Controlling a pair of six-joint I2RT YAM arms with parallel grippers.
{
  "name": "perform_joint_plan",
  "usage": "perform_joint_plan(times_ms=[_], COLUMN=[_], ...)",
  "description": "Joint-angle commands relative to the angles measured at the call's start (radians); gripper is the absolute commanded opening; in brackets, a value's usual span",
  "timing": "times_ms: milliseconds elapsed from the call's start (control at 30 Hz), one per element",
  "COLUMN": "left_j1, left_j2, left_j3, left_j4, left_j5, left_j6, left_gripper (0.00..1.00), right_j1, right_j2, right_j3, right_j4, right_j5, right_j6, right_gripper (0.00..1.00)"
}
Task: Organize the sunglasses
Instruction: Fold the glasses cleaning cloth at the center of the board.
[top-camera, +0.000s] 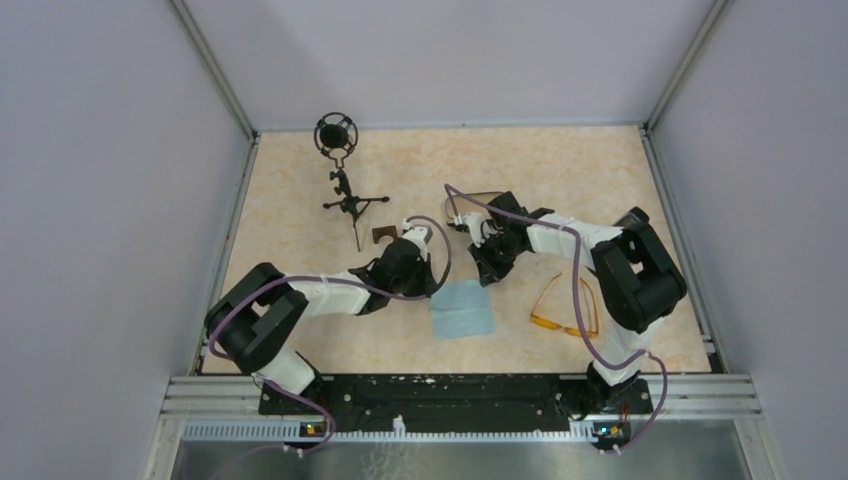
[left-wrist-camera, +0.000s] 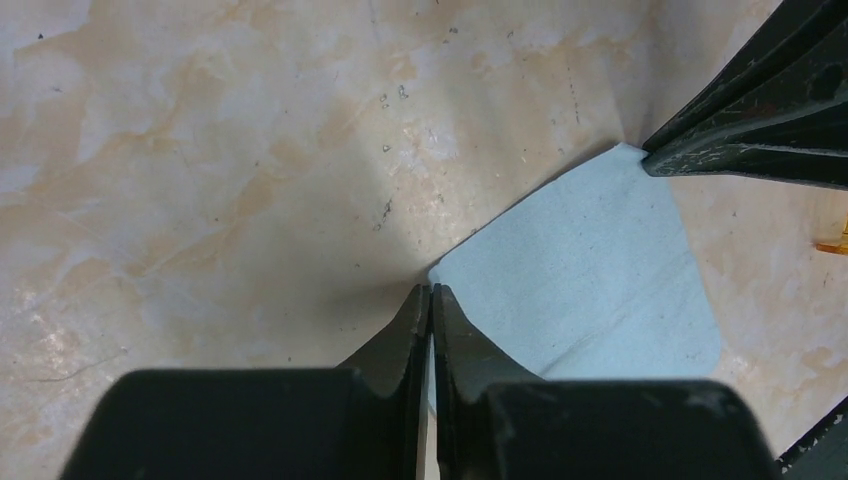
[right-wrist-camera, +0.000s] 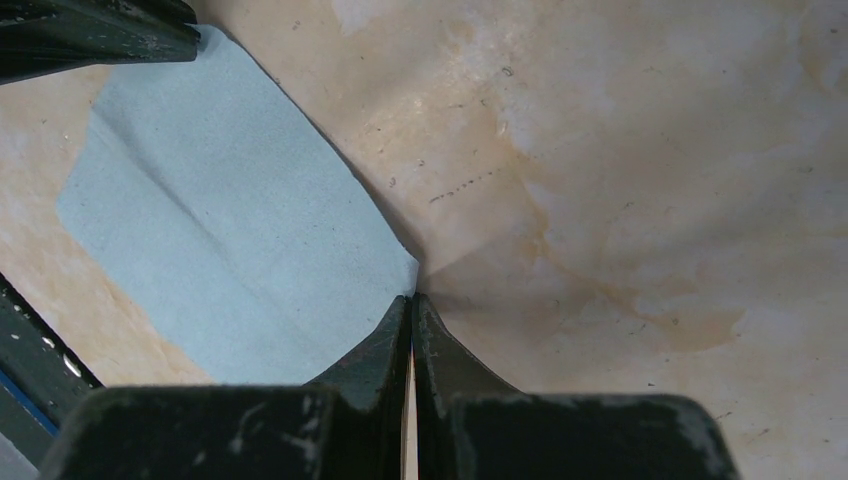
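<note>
The orange-amber sunglasses (top-camera: 565, 305) lie on the table at the right, beside the right arm's elbow; one orange tip shows in the left wrist view (left-wrist-camera: 835, 245). A light blue cloth (top-camera: 462, 310) lies flat in the middle. My left gripper (top-camera: 432, 284) is shut on the cloth's far left corner (left-wrist-camera: 470, 262). My right gripper (top-camera: 487, 277) is shut on its far right corner (right-wrist-camera: 395, 270). Each wrist view shows the other gripper's fingers at the opposite corner: the right fingers (left-wrist-camera: 760, 110) and the left fingers (right-wrist-camera: 90, 35).
A black microphone on a small tripod (top-camera: 345, 185) stands at the back left. A small brown-tan piece (top-camera: 383, 233) shows just behind my left wrist. Grey walls enclose the table, with a metal rail (top-camera: 460, 392) along the near edge.
</note>
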Motion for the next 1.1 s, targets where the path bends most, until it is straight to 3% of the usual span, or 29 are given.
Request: perform_joint_plan(times_ms=[0, 167, 533, 1067], left_j1=[0.004, 0.003, 0.031, 0.039], left_j2=[0.020, 0.033, 0.117, 0.060], left_j3=[0.047, 0.086, 0.199, 0.164], left_j4=[0.004, 0.031, 0.025, 0.040], left_j5=[0.002, 0.009, 0.023, 0.053], left_j6=[0.029, 0.053, 0.105, 0.077], left_gripper=[0.07, 0.00, 0.00, 0.00], right_j1=[-0.031, -0.061, -0.101, -0.111], right_j2=[-0.018, -0.045, -0.038, -0.093], right_j3=[0.027, 0.033, 0.055, 0.006], right_j4=[-0.002, -0.016, 0.010, 0.064], right_j5=[0.001, -0.041, -0.066, -0.071], right_j6=[-0.013, -0.048, -0.123, -0.147], right_gripper=[0.00, 0.00, 0.00, 0.00])
